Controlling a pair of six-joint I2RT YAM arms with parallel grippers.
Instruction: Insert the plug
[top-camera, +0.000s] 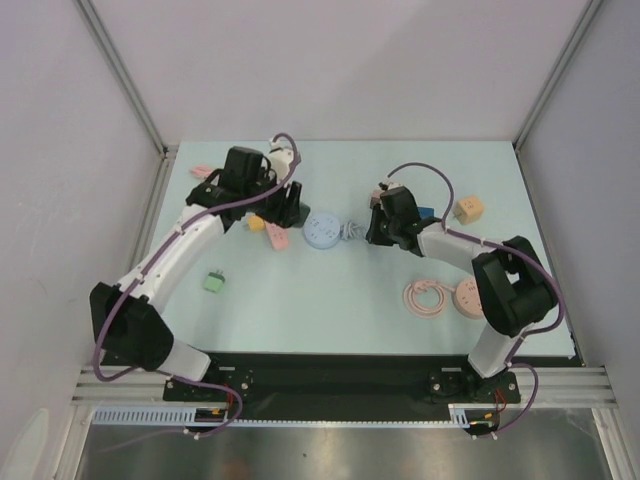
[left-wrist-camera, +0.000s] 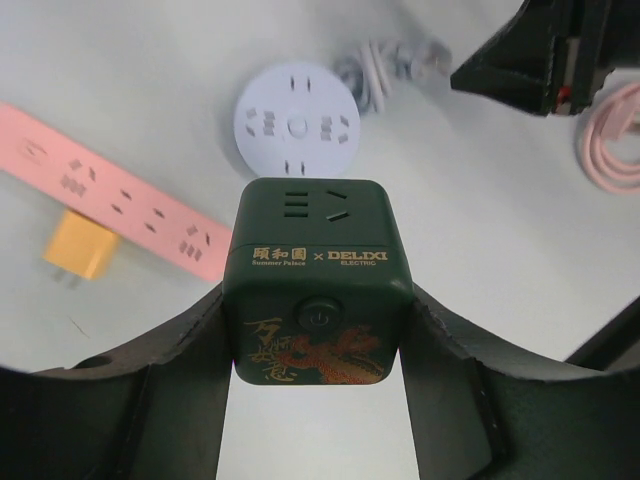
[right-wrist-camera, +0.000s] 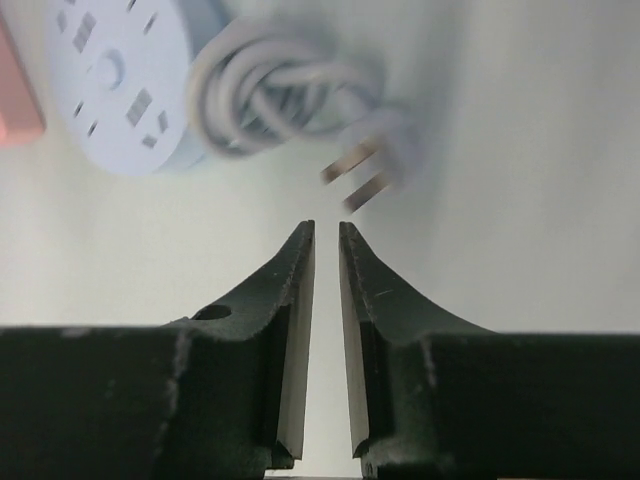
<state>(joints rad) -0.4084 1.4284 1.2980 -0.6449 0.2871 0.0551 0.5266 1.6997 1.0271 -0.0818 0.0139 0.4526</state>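
left gripper (left-wrist-camera: 318, 322) is part open and clamped on the sides of the dark green cube (left-wrist-camera: 318, 262), held off the table (left-wrist-camera: 520, 250) with its slotted face turned up and away toward the round socket (left-wrist-camera: 297, 124). right gripper (right-wrist-camera: 325, 236) is closed to a thin slit with nothing in it, tips just short of the plug (right-wrist-camera: 392, 150). the plug lies flat on the table at the end of the coiled cable (right-wrist-camera: 262, 100) beside the round socket, prongs pointing back toward the right gripper's tips. the view is blurred, so the pin count cannot be told. step in hand, as judged: taking up the plug. to do it well the right jaws must open before going further, since closed tips would only push the plug. the fingers should straddle the plug body behind the prongs and leave the metal free. the grip should be square, so the prongs do not twist when pressed home. the coil looks tight, so a slow lift is wise, with an eye on drag at the round socket. the left arm should hold the cube steady and face its slots toward the incoming prongs. the prongs must line up with the matching slots before any push.
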